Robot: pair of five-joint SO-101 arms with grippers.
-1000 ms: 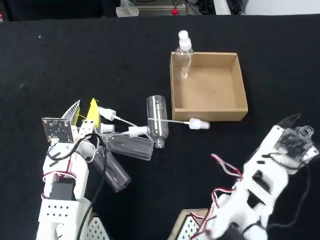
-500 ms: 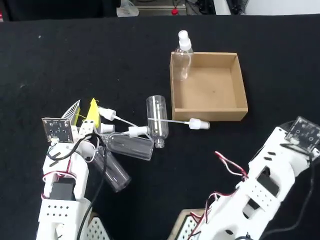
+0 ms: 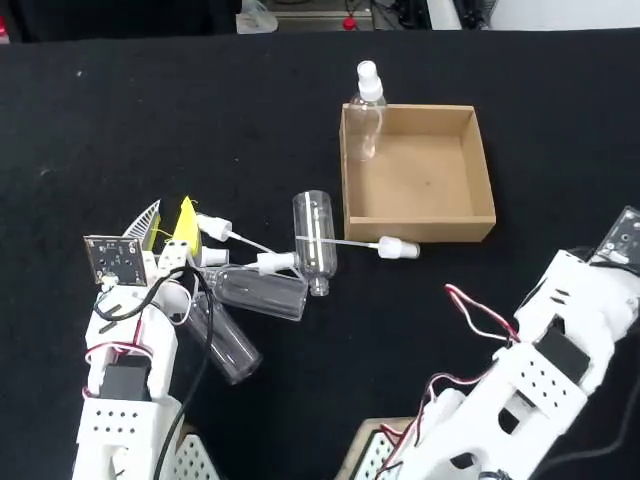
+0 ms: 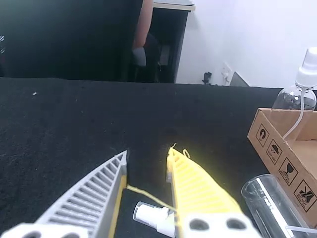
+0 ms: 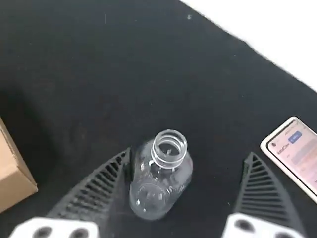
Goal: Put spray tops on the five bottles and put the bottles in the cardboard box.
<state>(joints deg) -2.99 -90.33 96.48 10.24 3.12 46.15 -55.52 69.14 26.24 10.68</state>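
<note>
The right arm has been swung outward, toward the right edge of the table; its wrist camera board has been carried rightward and farther up the high view, away from the cardboard box; the red and white wires along its side have been drawn rightward with it.
</note>
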